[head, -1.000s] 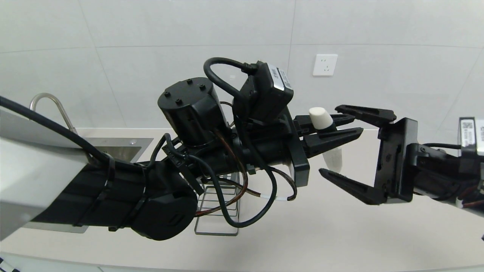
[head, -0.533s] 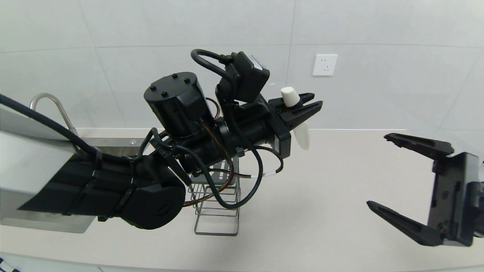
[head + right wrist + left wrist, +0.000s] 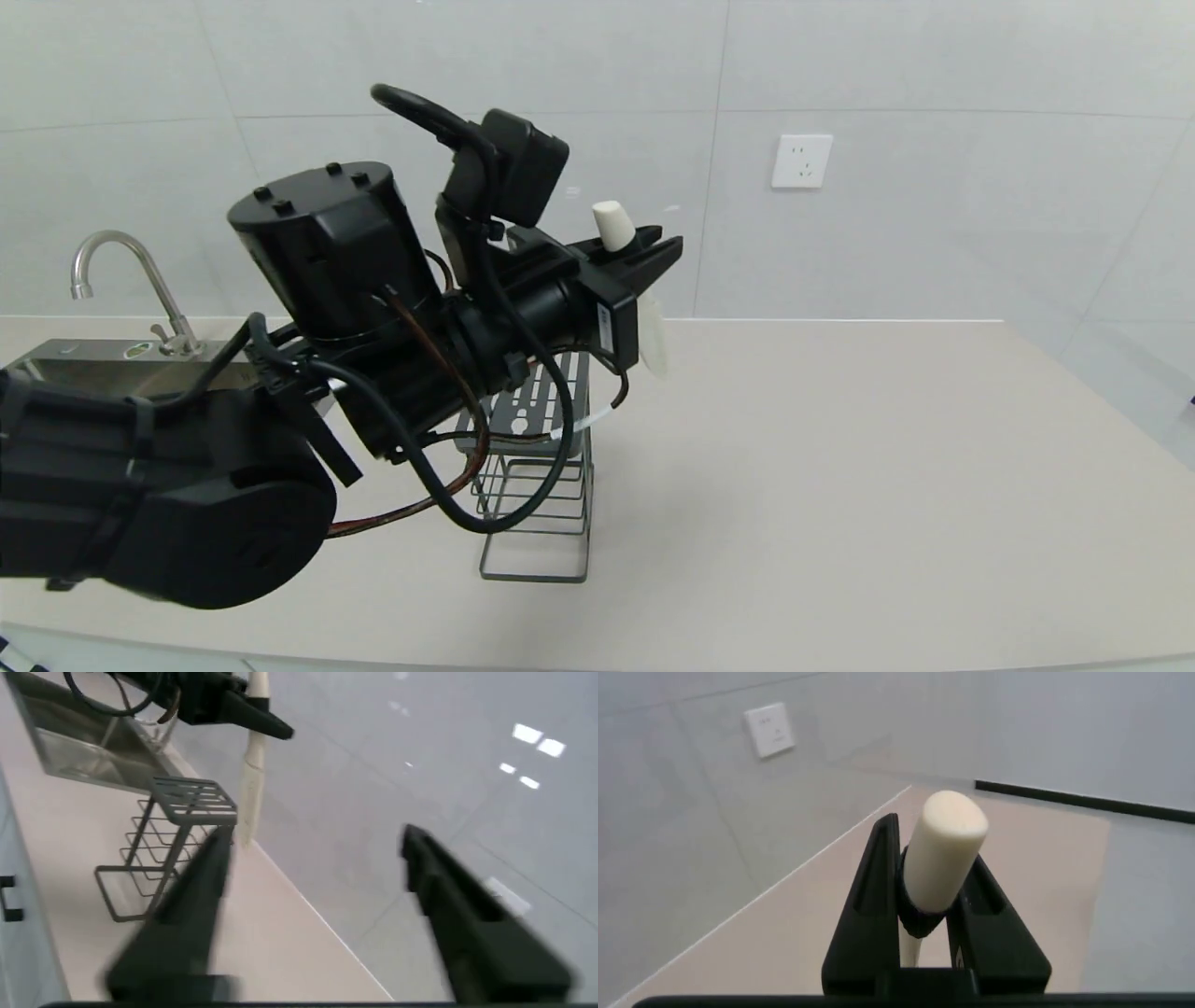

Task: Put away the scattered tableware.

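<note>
Raised over table (image 3: 840,448): left tool (image 3: 644,254) clamped on white utensil (image 3: 613,224). Cream handle end sticks up past fingers, pale lower end hangs down by top of wire rack (image 3: 537,523). Utensil type unclear. Rack upright on table, near sink (image 3: 93,369). Fingers of right tool (image 3: 318,840) closing, gripping nothing. Socket (image 3: 802,161) on wall behind.

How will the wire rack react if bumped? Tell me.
The wire rack is thin open wire, so probably light and stiff. It stands tall on a narrow base, so a high nudge may tip it. The counter looks smooth, so a low push would likely slide it.
</note>
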Robot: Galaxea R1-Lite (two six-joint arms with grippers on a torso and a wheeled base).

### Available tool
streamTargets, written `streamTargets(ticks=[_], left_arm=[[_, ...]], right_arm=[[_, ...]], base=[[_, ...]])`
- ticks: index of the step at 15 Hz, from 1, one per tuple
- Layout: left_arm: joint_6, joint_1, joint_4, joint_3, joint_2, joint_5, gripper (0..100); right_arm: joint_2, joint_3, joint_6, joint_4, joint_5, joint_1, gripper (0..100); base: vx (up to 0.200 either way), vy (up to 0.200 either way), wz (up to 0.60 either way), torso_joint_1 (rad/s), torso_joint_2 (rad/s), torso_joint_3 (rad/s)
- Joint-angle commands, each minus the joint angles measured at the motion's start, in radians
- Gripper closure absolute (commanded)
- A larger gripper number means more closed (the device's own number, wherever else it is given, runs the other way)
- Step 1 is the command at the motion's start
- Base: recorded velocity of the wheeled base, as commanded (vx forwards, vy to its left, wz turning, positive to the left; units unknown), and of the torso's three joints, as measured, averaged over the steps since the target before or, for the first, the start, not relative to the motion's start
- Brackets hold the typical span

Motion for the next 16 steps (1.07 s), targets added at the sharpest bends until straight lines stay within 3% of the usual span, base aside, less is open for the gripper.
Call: streamTargets(ticks=[1, 4, 6, 8, 12, 13, 14, 16], left_arm=[[-0.001, -0.005, -0.003, -0.001, -0.040, 0.037, 100], [-0.001, -0.014, 0.010, -0.001, -0.052, 0.173, 100], [-0.001, -0.011, 0.028, 0.002, -0.051, 0.250, 100], [-0.001, -0.012, 0.037, 0.007, -0.051, 0.276, 100], [-0.001, -0.006, 0.037, 0.008, -0.055, 0.311, 100], [-0.002, 0.003, 0.037, 0.008, -0.055, 0.326, 100], [-0.002, 0.008, 0.036, 0.013, -0.055, 0.340, 100], [-0.002, 0.008, 0.037, 0.025, -0.063, 0.366, 100]], right_arm=[[-0.439, 0.007, 0.014, 0.292, -0.054, -0.058, 100], [-0.712, 0.004, 0.016, 0.545, -0.058, -0.057, 100], [-0.778, 0.007, 0.056, 0.660, -0.196, -0.035, 100], [-0.778, 0.007, 0.068, 0.660, -0.207, -0.035, 100], [-0.816, 0.007, 0.106, 0.893, -0.294, -0.046, 100], [-0.816, 0.007, 0.237, 0.916, -0.449, -0.046, 100], [-0.816, 0.007, 0.315, 0.962, -0.531, -0.046, 100], [-0.816, 0.007, 0.344, 1.132, -0.583, -0.046, 100]], base=[[0.000, 0.000, 0.00, 0.000, 0.00, 0.000], [0.000, 0.000, 0.00, 0.000, 0.00, 0.000], [0.000, 0.000, 0.00, 0.000, 0.00, 0.000], [0.000, 0.000, 0.00, 0.000, 0.00, 0.000], [0.000, 0.000, 0.00, 0.000, 0.00, 0.000], [0.000, 0.000, 0.00, 0.000, 0.00, 0.000], [0.000, 0.000, 0.00, 0.000, 0.00, 0.000], [0.000, 0.000, 0.00, 0.000, 0.00, 0.000]])
